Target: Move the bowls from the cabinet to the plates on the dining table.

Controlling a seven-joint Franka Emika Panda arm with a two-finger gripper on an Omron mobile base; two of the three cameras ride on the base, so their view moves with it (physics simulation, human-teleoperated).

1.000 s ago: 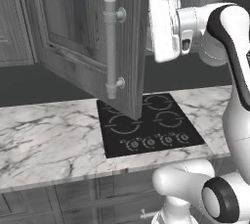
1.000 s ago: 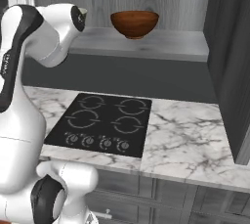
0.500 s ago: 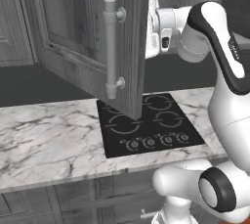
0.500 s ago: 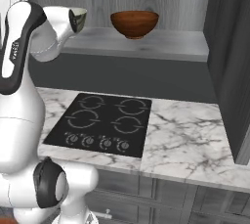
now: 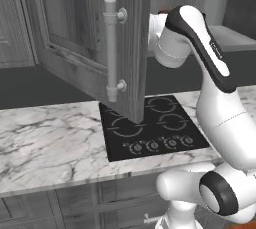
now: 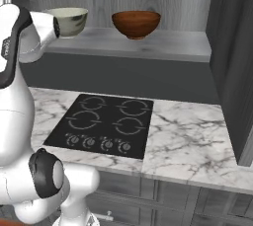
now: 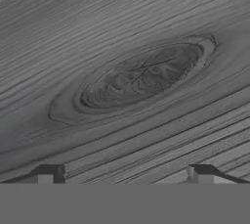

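Note:
Two bowls stand on the open cabinet's shelf (image 6: pixel 163 42): a cream glazed bowl (image 6: pixel 73 19) on the left and a reddish-brown wooden bowl (image 6: pixel 136 23) to its right. My arm's wrist (image 6: pixel 43 31) sits just left of the cream bowl and covers its left edge. In the left base view the hand is hidden behind the open cabinet door (image 5: pixel 95 38). My gripper (image 7: pixel 125 176) is open with nothing between its fingertips (image 7: pixel 49 174), close to a grey wood-grain cabinet surface (image 7: pixel 141 76). The plates and the dining table are out of view.
Below the cabinet lies a marble counter (image 6: pixel 192 141) with a black four-ring cooktop (image 6: pixel 104 124). The left door's long metal bar handle (image 5: pixel 112 48) juts toward the base. The right cabinet door (image 6: pixel 234 62) stands open at the right edge.
The arm has swung further in behind the left door toward the shelf. Its wrist has drawn back off the cream bowl, which now shows more fully. The jaws stayed wide apart.

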